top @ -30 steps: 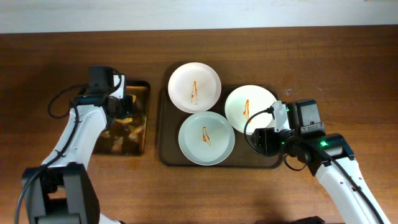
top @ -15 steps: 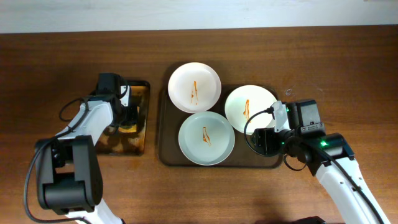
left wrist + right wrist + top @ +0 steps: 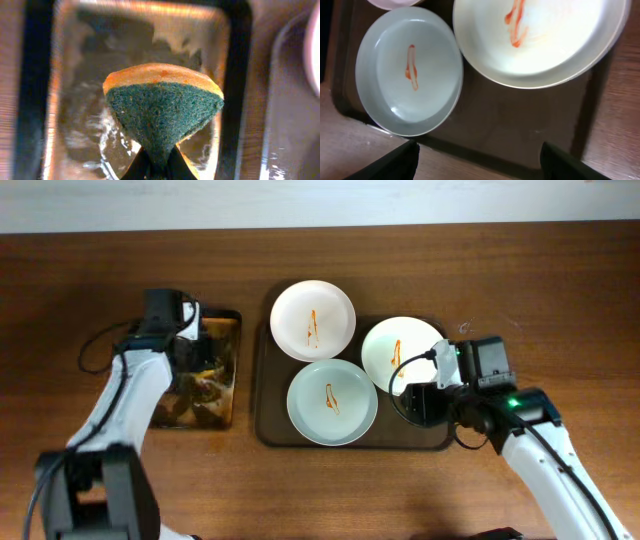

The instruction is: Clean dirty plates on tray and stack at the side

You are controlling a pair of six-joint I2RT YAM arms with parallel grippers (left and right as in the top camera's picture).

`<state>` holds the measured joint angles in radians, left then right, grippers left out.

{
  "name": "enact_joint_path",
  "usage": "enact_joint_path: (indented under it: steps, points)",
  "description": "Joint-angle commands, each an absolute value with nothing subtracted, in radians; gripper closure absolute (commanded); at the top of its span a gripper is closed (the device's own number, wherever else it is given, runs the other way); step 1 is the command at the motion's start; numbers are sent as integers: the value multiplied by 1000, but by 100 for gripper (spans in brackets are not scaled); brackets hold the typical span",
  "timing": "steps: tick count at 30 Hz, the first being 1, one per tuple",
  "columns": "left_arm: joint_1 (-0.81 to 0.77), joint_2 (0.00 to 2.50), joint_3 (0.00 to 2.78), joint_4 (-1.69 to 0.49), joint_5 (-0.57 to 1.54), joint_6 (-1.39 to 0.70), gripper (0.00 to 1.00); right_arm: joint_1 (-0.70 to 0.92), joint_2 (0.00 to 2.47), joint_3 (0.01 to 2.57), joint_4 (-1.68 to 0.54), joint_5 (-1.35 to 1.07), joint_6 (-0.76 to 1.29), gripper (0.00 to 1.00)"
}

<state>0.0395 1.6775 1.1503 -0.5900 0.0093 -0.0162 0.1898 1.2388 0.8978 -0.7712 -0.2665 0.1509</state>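
Three plates, two white and the front one pale blue-grey, each with an orange-red streak, lie on the dark brown tray [image 3: 266, 428]: one at the back [image 3: 313, 320], one at the front [image 3: 332, 402], one at the right [image 3: 402, 353]. My left gripper [image 3: 196, 366] is over the small stained tray [image 3: 228, 416], shut on the green-yellow sponge [image 3: 162, 105], which it holds above the wet tray floor [image 3: 75, 125]. My right gripper [image 3: 420, 402] is open and empty over the tray's front right corner. In the right wrist view its fingers [image 3: 477, 167] straddle bare tray [image 3: 520, 125] below the front plate [image 3: 410, 70] and right plate [image 3: 540, 40].
The back plate overhangs the dark tray's far rim. The small tray has a black rim [image 3: 32, 100] and brown, wet stains. Bare wooden table [image 3: 560, 300] lies right of the dark tray and along the front.
My left arm is back where it was over the small tray and holds the sponge up from its floor. My right gripper moved slightly back and left. The plates have not moved.
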Motion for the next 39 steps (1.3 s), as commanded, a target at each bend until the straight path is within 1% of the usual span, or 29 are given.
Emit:
enact_joint_path:
  steps: [1,5,6,8,10,12,16,19,21,23,25,26,32,34,38,39]
  points:
    - [42,1630,1160,-603,3,-15,100,197,1330,909,-737,-388,152,24]
    - [42,1631,1160,-614,4,-15,100,198,1504,909,-705,-471,167,26]
    - [42,1631,1160,-614,4,-16,100,203,1540,909,-694,-486,167,29]
    - [42,1631,1160,-614,4,-15,100,231,1612,909,-658,-498,178,31]
    - [42,1631,1160,-614,4,-16,100,264,1650,909,-622,-497,204,38]
    - [42,1630,1160,-615,9,-16,100,294,1677,909,-557,-476,312,49]
    - [42,1630,1160,-610,37,-16,100,326,1713,908,-514,-406,427,57]
    - [42,1622,1160,-590,36,-17,100,343,1730,908,-508,-353,454,71]
    - [42,1597,1160,-563,2,-70,100,343,1730,908,-500,-346,456,81]
    - [42,1563,1160,-515,-8,-79,100,343,1730,908,-499,-327,477,91]
    - [42,1539,1160,-470,-8,-91,100,343,1730,908,-499,-327,477,92]
    - [42,1536,1160,-456,-8,-102,100,343,1730,908,-499,-327,477,94]
    - [39,1454,1160,-421,-51,-120,100,343,1730,908,-497,-328,477,95]
    - [39,1459,1160,-450,-46,-121,100,343,1730,908,-497,-328,477,96]
    - [39,1520,1160,-607,123,-120,100,343,1730,908,-497,-329,477,96]
    - [39,1552,1160,-654,131,-120,100,343,1730,908,-497,-328,477,96]
